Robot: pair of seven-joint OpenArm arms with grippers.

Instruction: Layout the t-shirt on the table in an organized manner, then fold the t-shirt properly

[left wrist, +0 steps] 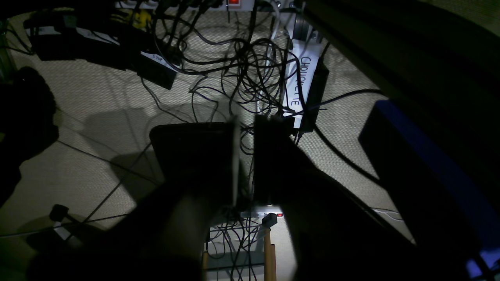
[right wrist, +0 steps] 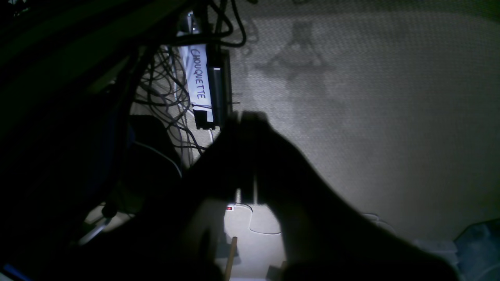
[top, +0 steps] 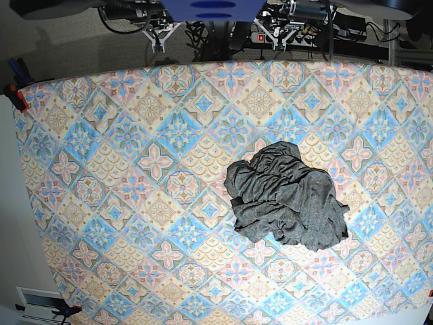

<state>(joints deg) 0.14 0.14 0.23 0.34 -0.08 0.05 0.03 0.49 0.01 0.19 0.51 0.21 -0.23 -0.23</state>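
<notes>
The dark grey t-shirt (top: 287, 196) lies crumpled in a wrinkled heap right of the middle of the table (top: 135, 169), which wears a pastel diamond-pattern cloth. Both grippers hang beyond the table's far edge, well away from the shirt. My left gripper (top: 277, 30) is at the top right of the base view. My right gripper (top: 157, 37) is at the top left. In the left wrist view my left gripper (left wrist: 246, 121) is a dark shape over the carpet, its jaws together with only a slit between. In the right wrist view my right gripper (right wrist: 246, 117) looks the same. Both are empty.
Behind the table, the carpet holds tangled cables (left wrist: 250, 66), power strips and a black box with a white label (left wrist: 300, 82). A red clamp (top: 15, 95) grips the table's left edge. Another clamp (top: 64, 311) is at the near left corner.
</notes>
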